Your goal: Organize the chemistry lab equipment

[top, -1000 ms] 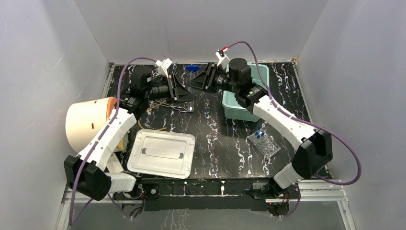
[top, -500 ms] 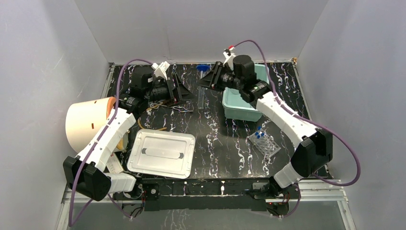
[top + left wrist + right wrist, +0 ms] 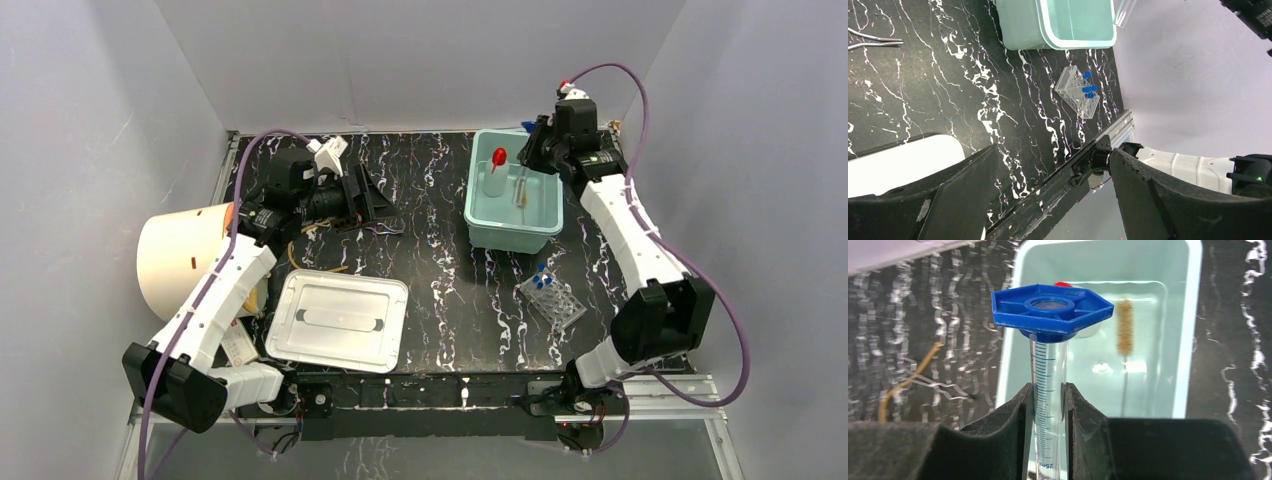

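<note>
We have the right fingers (image 3: 1003, 422) pinching the measuring cylinder (image 3: 1048, 367) on its stem just under the blue foot (image 3: 1052, 305): light, slick, likely brittle, so we'd grip gently; left fingers (image 3: 960, 180) wide, empty.

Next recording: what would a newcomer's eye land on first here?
The right gripper, over the teal bin at the far right of the table, clamps a clear graduated cylinder with a blue hexagonal foot. At the left edge sits a big cream drum with an orange face, and the left gripper hangs open near it.
</note>
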### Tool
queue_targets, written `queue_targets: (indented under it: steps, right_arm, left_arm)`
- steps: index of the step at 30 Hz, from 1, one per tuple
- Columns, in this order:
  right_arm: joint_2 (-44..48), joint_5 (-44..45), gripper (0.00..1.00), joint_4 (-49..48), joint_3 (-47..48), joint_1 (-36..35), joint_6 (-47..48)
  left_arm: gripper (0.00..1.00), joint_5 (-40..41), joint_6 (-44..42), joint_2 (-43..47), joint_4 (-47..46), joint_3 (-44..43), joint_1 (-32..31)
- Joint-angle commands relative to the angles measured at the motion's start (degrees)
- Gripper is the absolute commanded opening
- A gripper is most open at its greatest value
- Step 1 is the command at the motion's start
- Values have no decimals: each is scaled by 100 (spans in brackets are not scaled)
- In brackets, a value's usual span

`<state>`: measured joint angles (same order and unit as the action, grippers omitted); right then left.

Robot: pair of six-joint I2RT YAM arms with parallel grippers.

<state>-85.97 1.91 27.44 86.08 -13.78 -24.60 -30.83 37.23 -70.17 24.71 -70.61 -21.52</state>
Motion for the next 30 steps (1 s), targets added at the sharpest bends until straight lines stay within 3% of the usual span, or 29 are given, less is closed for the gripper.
queue_targets:
  steps: [1, 6, 15, 30]
  right_arm:
    - [-446, 957, 26, -21, 197, -29, 858]
    - [-1191, 1041, 25, 5, 481, 11, 1248]
    - [-2146, 1251, 25, -194, 444, 19, 1104]
    - [-2999, 1418, 27, -668, 143, 19, 963]
  left_arm:
    - [80, 12, -91, 220, 184, 87, -13]
    - [80, 42, 16, 264, 145, 265, -15]
    - [81, 39, 188, 398, 7, 581, -10]
    - [81, 178, 132, 573, 182, 656, -10]
